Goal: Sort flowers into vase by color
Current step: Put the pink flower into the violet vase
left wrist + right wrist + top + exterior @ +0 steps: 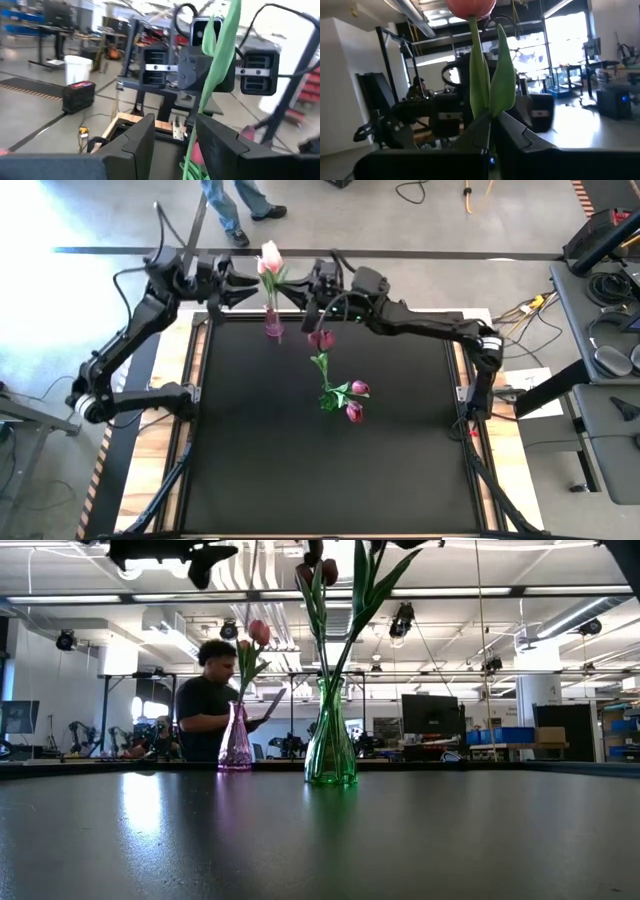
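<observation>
A pink glass vase [273, 325] [237, 740] stands near the table's far edge with a pale pink-white tulip [270, 258] upright in it. My left gripper [250, 287] [175, 130] is open beside that tulip, and a green leaf [220, 55] runs between its fingers. A green vase [330, 735] [328, 400] stands mid-table and holds dark magenta tulips [358, 388]. My right gripper [318, 310] [492, 117] is above the pink vase, shut on the pale pink tulip [322, 338]. My right gripper pinches the pink tulip's stem [479, 100] below the head [470, 6], together with the base of a leaf [502, 85]. The fingers lie level and across the stem. The tulip stands upright with its head above the fingers. Its lower stem [335, 650] runs down toward the pink vase.
The near half of the black mat [320, 480] is bare. A wooden rim [200, 380] borders the table on both sides. One person stands behind the table [205, 700], and a person's legs [235, 205] show beyond the far edge.
</observation>
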You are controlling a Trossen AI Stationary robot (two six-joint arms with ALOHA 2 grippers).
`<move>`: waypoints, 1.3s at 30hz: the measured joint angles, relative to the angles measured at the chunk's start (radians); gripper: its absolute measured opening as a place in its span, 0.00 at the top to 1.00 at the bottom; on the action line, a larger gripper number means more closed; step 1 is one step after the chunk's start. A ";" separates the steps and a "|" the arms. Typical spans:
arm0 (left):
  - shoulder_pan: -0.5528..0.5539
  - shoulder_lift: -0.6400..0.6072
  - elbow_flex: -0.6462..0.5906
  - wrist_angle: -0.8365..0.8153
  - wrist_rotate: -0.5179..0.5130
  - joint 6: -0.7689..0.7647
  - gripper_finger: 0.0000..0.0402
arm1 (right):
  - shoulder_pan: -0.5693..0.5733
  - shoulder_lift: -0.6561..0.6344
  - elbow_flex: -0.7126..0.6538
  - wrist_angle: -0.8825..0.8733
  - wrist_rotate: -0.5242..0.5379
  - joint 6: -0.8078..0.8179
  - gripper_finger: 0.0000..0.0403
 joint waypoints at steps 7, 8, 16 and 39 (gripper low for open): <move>-0.064 0.101 0.184 -0.145 0.036 0.134 0.66 | 0.006 0.087 0.191 -0.095 0.000 -0.036 0.98; -0.073 0.112 0.204 -0.159 0.039 0.146 0.65 | 0.006 0.099 0.216 -0.124 0.001 -0.047 0.98; -0.124 0.173 0.280 -0.218 0.061 0.193 0.65 | 0.006 0.153 0.330 -0.187 -0.008 -0.075 0.98; -0.095 0.119 0.239 -0.235 -0.052 0.297 1.00 | 0.010 0.100 0.332 -0.328 0.088 -0.159 0.64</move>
